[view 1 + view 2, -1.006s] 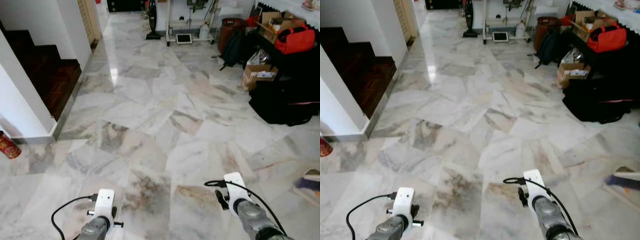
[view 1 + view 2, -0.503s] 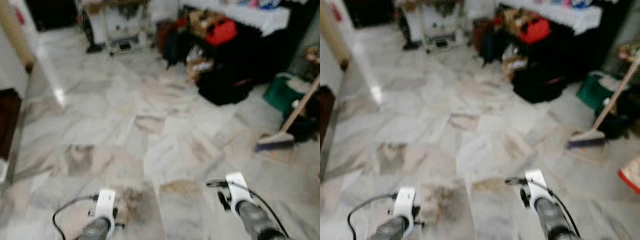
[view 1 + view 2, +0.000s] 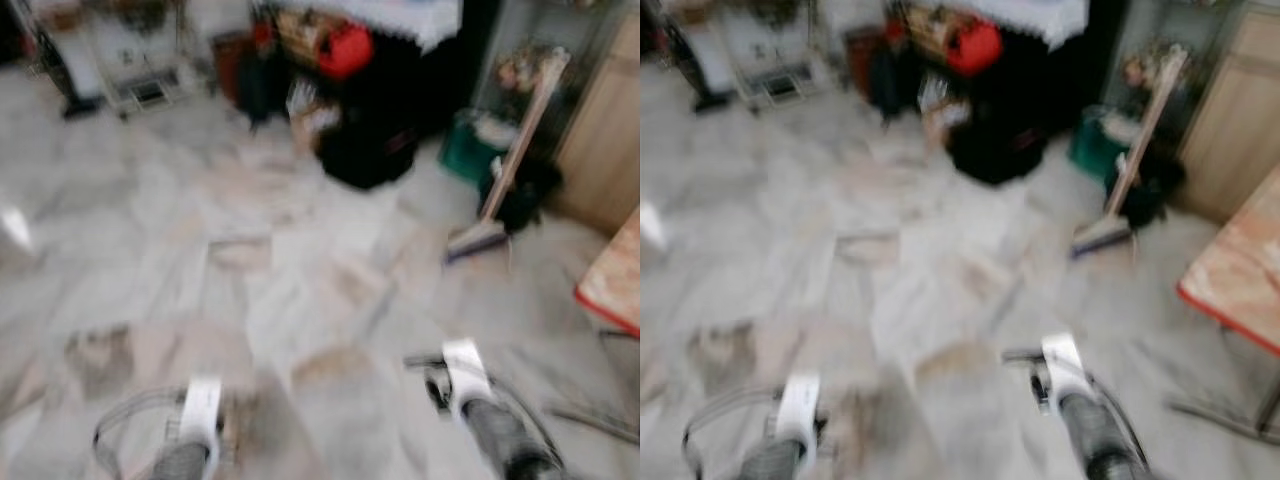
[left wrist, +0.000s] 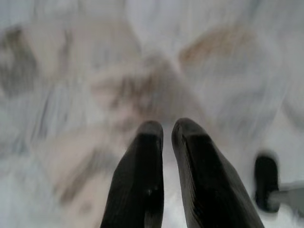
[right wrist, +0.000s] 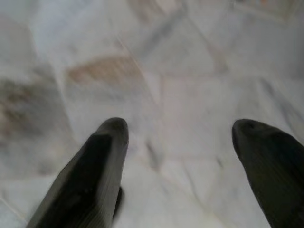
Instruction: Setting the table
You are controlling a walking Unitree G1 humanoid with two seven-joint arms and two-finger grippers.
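A table with a patterned top and a red edge comes in at the right side of the blurred head views. My left gripper hangs over the marble floor, its two black fingers shut together with nothing between them. My right gripper also hangs above the floor, fingers spread wide open and empty. Both silver arms show low in the head views, the left arm and the right arm, well short of the table.
A broom leans at the right beside a green bin. Black bags, a red bag and cardboard boxes crowd the back under a white-clothed counter. A wooden cabinet stands far right. Open marble floor lies ahead.
The whole view has swung to the right: the stairs have left the frame and the broom, cabinet and table have come in. Both arms keep their hanging pose.
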